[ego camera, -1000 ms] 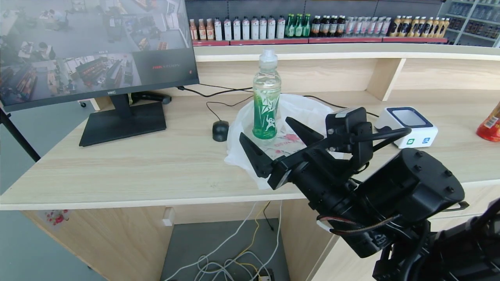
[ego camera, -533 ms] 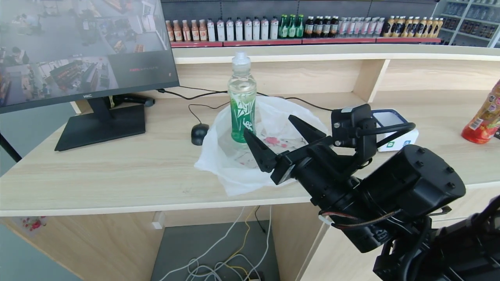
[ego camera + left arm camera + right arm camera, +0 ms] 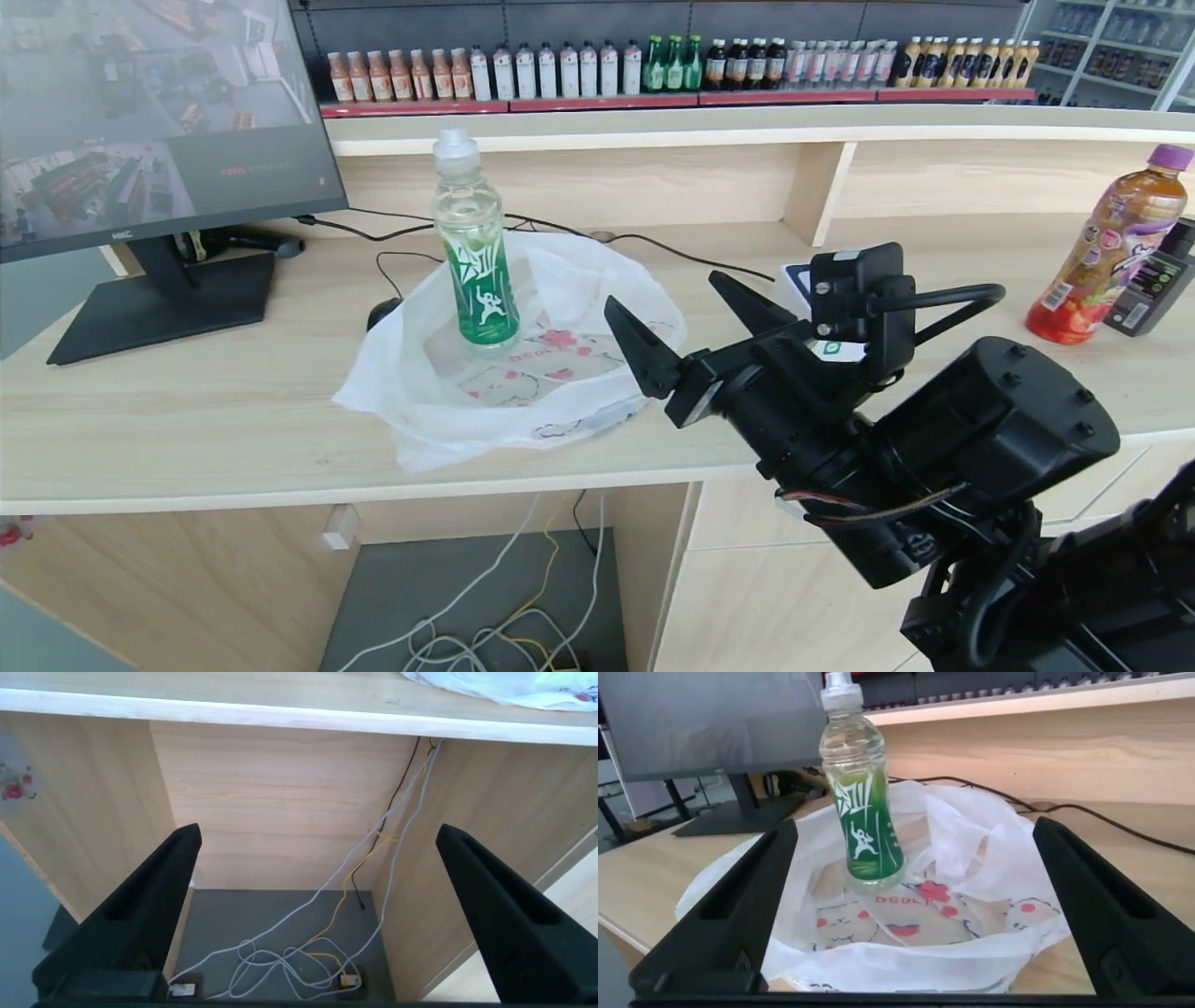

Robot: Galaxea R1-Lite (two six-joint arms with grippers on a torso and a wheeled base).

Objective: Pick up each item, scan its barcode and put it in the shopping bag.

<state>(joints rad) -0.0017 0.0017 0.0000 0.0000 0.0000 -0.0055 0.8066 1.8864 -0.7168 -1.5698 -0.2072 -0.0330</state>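
A clear bottle with a green label (image 3: 473, 256) stands upright on the white shopping bag (image 3: 560, 383), which lies spread on the wooden counter (image 3: 187, 420). My right gripper (image 3: 665, 290) hangs open just off the bag's right edge, nothing between its fingers; in its wrist view the right gripper (image 3: 915, 826) faces the bottle (image 3: 860, 798) and the bag (image 3: 990, 859). The white scanner (image 3: 794, 280) is mostly hidden behind that gripper. An orange drink bottle with a purple cap (image 3: 1102, 252) and a dark item (image 3: 1153, 280) stand at the far right. My left gripper (image 3: 318, 833) is open below the counter's edge.
A monitor (image 3: 140, 112) on its stand and a black mouse (image 3: 383, 313) occupy the counter's left. A raised wooden ledge (image 3: 653, 140) runs along the back, with shelves of bottles behind it. Loose cables (image 3: 318, 952) lie on the floor under the counter.
The head view has swung to the right, bringing the orange bottle fully into sight. My right gripper, still open, now sits by the bag's right edge instead of over its front.
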